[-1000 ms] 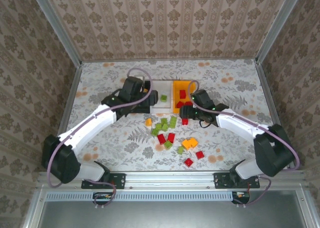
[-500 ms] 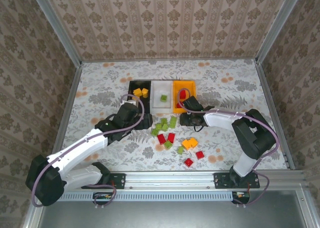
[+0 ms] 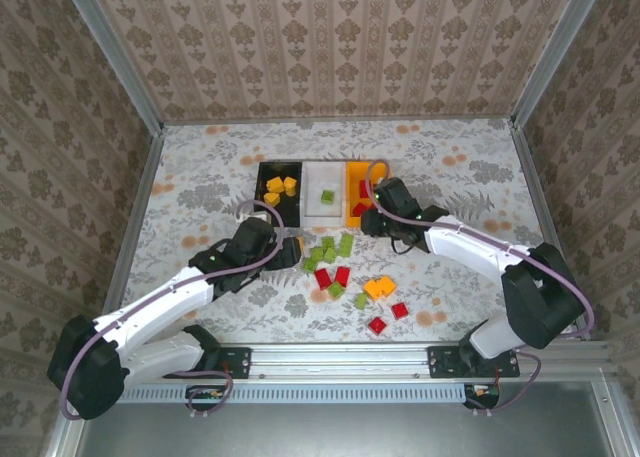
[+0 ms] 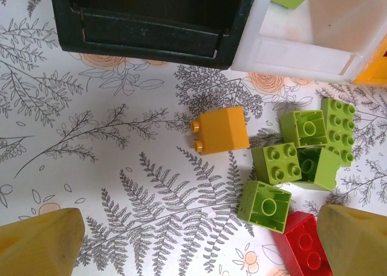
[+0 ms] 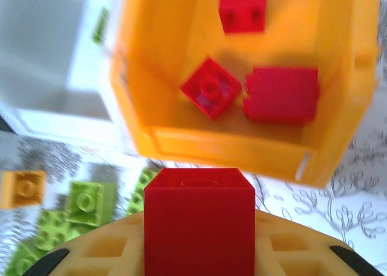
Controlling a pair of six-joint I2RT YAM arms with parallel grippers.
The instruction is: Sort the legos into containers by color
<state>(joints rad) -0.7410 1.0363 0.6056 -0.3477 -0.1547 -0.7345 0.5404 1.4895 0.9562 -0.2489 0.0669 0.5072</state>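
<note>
Over the table (image 3: 200, 177), top external view: showing the black bin (image 3: 282, 167), white bin (image 3: 320, 215) and orange bin (image 3: 352, 177) standing side by side in a row, with loose legos (image 3: 342, 275) scattered just in front. Placing the left gripper (image 3: 283, 245) near the black bin's front wall and the right gripper (image 3: 372, 220) at the orange bin's near edge.

Beneath the left wrist: looking straight down on an orange-yellow brick (image 4: 221, 130) lying on its side with studs to the left, just apart from the green bricks (image 4: 305, 128) on its right. Holding the left gripper's fingers (image 4: 39, 243) spread wide and empty, well clear of the brick. Judging the brick light, rigid and smooth-walled, so likely to skid or twist if pinched off-centre. Advising a hold across two flat opposite walls at mid-height, avoiding the studded face.

Ahead of the right wrist: carrying a red brick (image 5: 198, 218) clamped between the right gripper's pads (image 5: 284, 252), smooth face forward, close to the orange bin's front wall. Leaving unclear whether over the opening or just short of it. Showing three more red pieces (image 5: 210, 86) lying inside. Judging the grip square and secure. Expecting so light and hard a brick to bounce on release, and so favouring a low drop well inside the rim.
</note>
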